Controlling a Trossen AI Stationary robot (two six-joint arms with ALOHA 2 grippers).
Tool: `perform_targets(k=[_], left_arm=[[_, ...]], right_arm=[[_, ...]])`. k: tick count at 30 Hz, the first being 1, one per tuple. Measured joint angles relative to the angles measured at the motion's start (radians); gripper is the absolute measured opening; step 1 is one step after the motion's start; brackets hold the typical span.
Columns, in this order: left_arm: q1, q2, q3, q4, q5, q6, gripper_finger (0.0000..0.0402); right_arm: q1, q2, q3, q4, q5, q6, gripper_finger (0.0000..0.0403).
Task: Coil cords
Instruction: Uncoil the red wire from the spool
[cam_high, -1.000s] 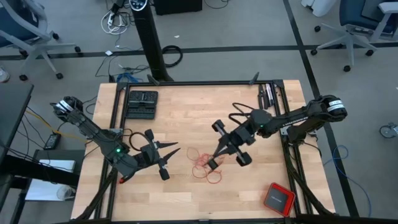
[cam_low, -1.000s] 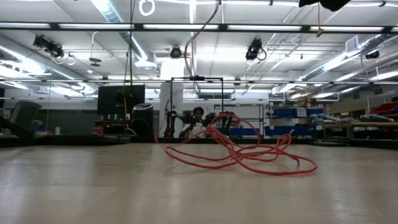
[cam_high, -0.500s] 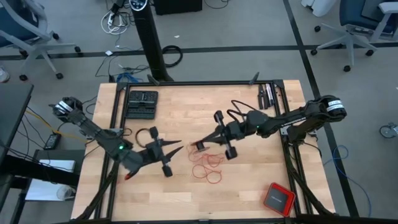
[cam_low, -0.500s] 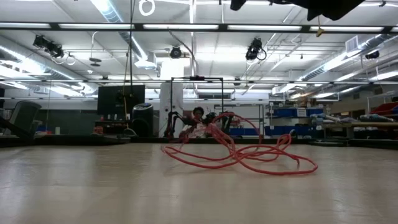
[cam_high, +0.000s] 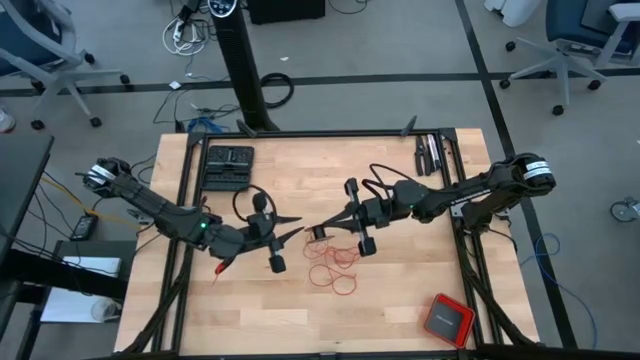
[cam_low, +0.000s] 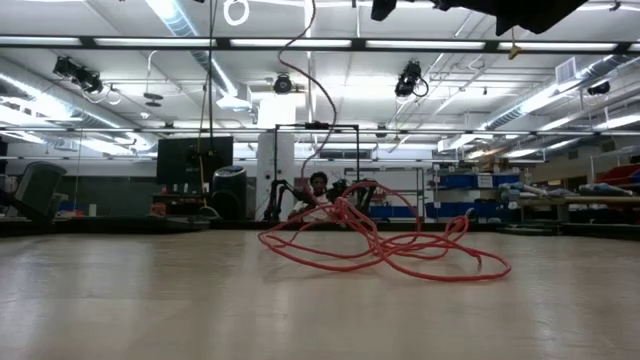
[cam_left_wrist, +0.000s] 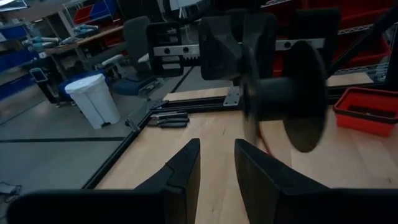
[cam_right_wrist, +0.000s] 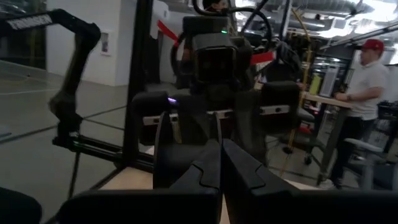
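High view, cord (cam_high: 335, 262): thin red loops loose on the table mid-centre, one strand rising to the right gripper; not coiled yet.
High view, right gripper (cam_high: 318, 233): at table centre, just left of and beyond the loops, tips pinched near the strand's raised end; probably holds the spool up so the left can take it.
High view, left gripper (cam_high: 292, 226): tip to tip with the right one, a small gap between; empty, placed as if for a handover.
Low view, cord (cam_low: 380, 245): tangled heap resting on the wood, a strand climbing out of frame at top; held up, judging by that line.
Left wrist view, left gripper (cam_left_wrist: 216, 163): fingers a little apart, nothing between; right arm's bulk close ahead.
Left wrist view, box (cam_left_wrist: 367, 109): red, at the table's far edge, apart from the work.
Right wrist view, right gripper (cam_right_wrist: 220, 163): fingers pressed together; a black spool held by its rim between them; left arm faces it, a person stands in the room behind.
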Motion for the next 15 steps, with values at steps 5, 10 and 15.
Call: perform_targets(k=[5, 10, 15], left_arm=[[0.000, 0.000, 0.000, -0.029, 0.000, -0.002, 0.0103], [0.000, 0.000, 0.000, -0.093, 0.005, -0.041, 0.0103], [0.000, 0.000, 0.000, -0.079, 0.029, -0.049, 0.0103]], right_arm=[[0.003, 0.000, 0.000, 0.002, 0.008, -0.009, 0.0000], [0.014, -0.001, 0.000, 0.035, 0.008, -0.018, 0.0000], [0.013, 0.000, 0.000, 0.002, 0.038, -0.019, 0.0000]])
